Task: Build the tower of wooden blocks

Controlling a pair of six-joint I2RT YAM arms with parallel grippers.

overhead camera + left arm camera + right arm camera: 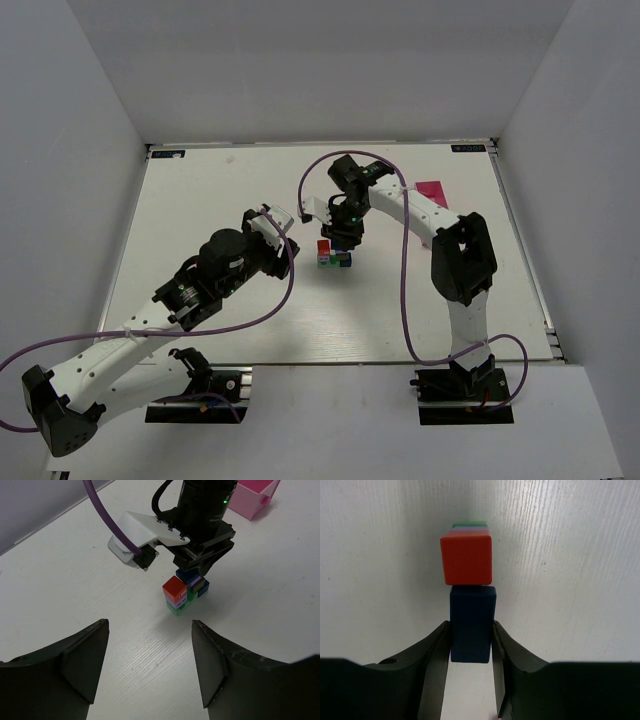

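The right gripper [202, 570] grips a dark blue block [472, 625] just beside the red block [466, 559] topping the wood block tower [177, 600], which stands compact and green-based at mid-surface [260, 630]. This looks like the placing step, and next would be seating it squarely and releasing gently. The left gripper [149, 625] hangs open and empty.

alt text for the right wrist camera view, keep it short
Two dark fingers grip a dark blue block from both sides, seen from above. It is right beside a red block that tops a small stack, green showing beneath, on a white table.
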